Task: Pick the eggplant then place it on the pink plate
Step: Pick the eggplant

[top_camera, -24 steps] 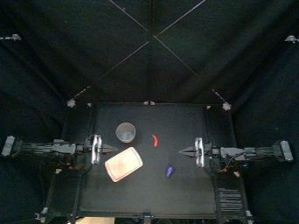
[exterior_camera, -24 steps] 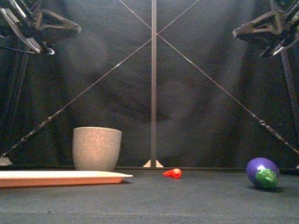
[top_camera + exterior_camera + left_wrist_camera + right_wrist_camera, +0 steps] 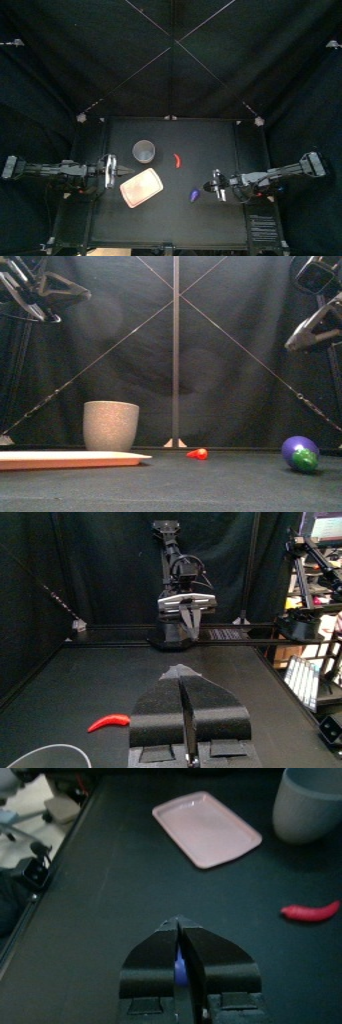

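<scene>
The eggplant (image 3: 195,195) is a small purple toy with a green end, lying on the table's front right (image 3: 301,453). The flat pink plate (image 3: 142,187) lies left of it, toward the middle (image 3: 207,828). My right gripper (image 3: 218,183) hangs just right of the eggplant, above it and tilted down, jaws shut and holding nothing. In the right wrist view a sliver of the eggplant (image 3: 178,971) shows through the slit of the right gripper (image 3: 178,923). My left gripper (image 3: 110,175) rests shut at the left, beside the plate (image 3: 183,672).
A tall grey speckled cup (image 3: 144,151) stands behind the plate (image 3: 111,425). A small red chili (image 3: 179,160) lies right of the cup, behind the eggplant (image 3: 311,911). The table's right rail runs close to the right arm.
The right arm has swung forward and in toward the eggplant, its gripper now tilted down over it. The left arm, plate, cup and toys have not moved.
</scene>
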`<act>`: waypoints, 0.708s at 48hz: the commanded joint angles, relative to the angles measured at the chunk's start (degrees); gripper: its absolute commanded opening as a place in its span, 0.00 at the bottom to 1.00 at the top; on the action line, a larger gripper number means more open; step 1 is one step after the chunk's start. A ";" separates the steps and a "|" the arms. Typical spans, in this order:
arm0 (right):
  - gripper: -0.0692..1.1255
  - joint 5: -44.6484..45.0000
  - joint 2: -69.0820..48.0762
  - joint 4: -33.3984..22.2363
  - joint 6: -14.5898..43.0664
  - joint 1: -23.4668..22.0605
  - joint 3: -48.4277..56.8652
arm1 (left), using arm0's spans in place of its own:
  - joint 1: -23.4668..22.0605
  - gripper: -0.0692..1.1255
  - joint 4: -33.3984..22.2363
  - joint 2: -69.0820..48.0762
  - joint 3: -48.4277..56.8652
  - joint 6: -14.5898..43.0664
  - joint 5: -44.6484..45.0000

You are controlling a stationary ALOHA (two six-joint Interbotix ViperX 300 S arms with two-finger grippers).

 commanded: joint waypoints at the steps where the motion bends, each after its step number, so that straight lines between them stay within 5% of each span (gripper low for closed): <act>1: 0.47 -0.18 2.72 2.81 -0.18 0.44 -1.76 | 0.26 0.03 0.09 0.26 -0.70 0.09 -0.44; 13: 0.94 -2.46 12.30 7.21 -0.18 0.70 -2.81 | 0.53 0.03 0.18 0.18 -0.44 0.09 -0.09; 34: 0.92 -2.11 29.36 7.47 -0.26 2.29 -8.70 | 0.97 0.03 0.18 0.18 -0.09 0.09 0.00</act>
